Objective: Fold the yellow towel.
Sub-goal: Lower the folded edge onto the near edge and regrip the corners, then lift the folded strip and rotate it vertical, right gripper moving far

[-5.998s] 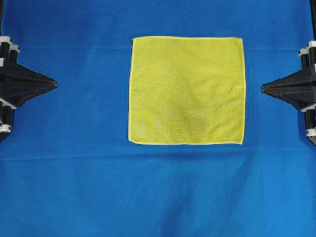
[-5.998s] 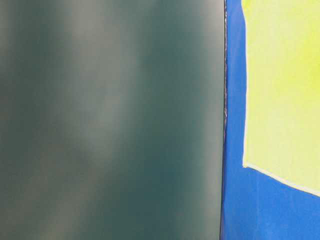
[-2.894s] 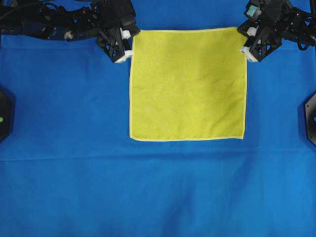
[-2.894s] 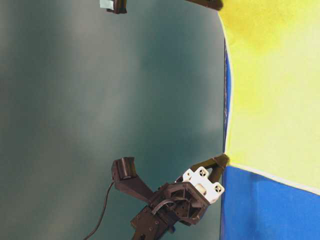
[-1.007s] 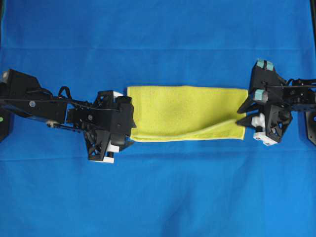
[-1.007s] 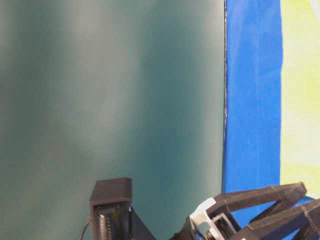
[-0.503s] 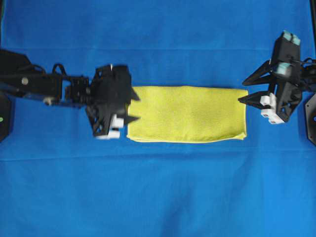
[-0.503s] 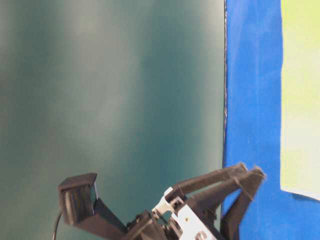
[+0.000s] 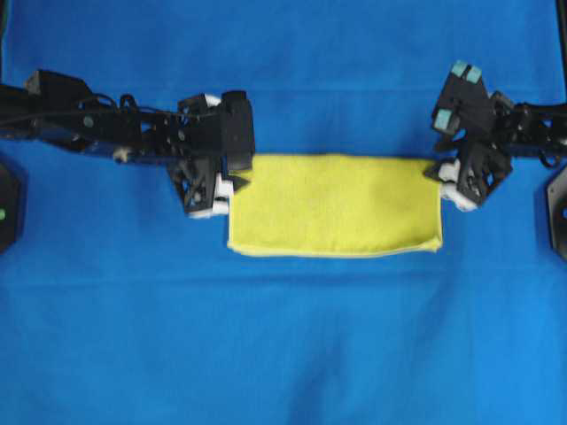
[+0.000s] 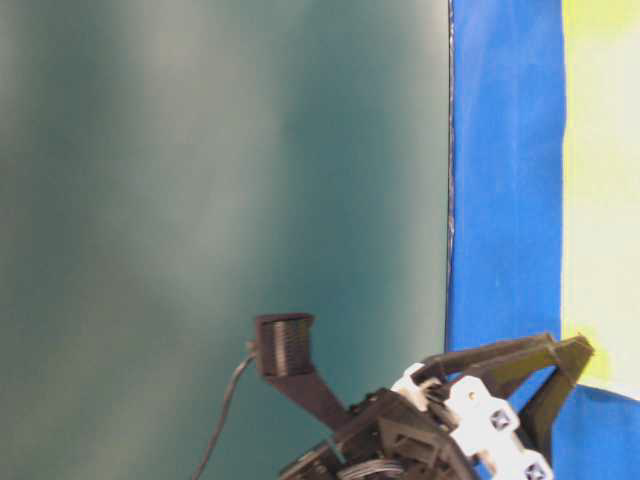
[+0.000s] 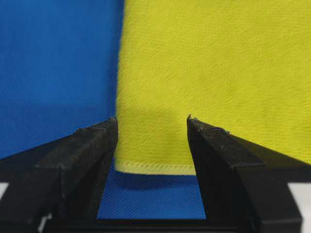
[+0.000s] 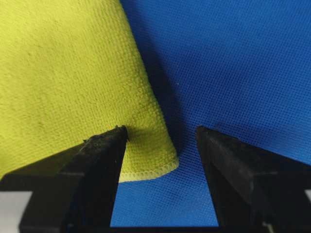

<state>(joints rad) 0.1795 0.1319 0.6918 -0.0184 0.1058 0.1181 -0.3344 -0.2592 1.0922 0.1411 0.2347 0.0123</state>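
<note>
A: Where is the yellow towel (image 9: pixel 335 205) seen?

B: It is laid flat on the blue cloth (image 9: pixel 283 345) covering the tabletop, folded into a wide band, between the two end effectors. A paler hem is visible along its near long edge.

A: How is the left end effector (image 9: pixel 232 181) placed?

B: It is positioned at the towel's far left corner. In the left wrist view its fingers (image 11: pixel 92 145) are spread apart, with the corner of the towel (image 11: pixel 204 73) lying between and just ahead of them; nothing is gripped.

A: And the right end effector (image 9: pixel 436 173)?

B: It is set at the far right corner, with its jaws wide apart. In the right wrist view the stitched corner (image 12: pixel 73 87) is seen between the fingers (image 12: pixel 102 155), nearer the right one. Whether the left finger touches the fabric cannot be told for certain.

A: Anything from the table-level view?

B: One black end effector (image 10: pixel 565 365) is seen low in the frame beside the towel's edge (image 10: pixel 600 200), blurred.
</note>
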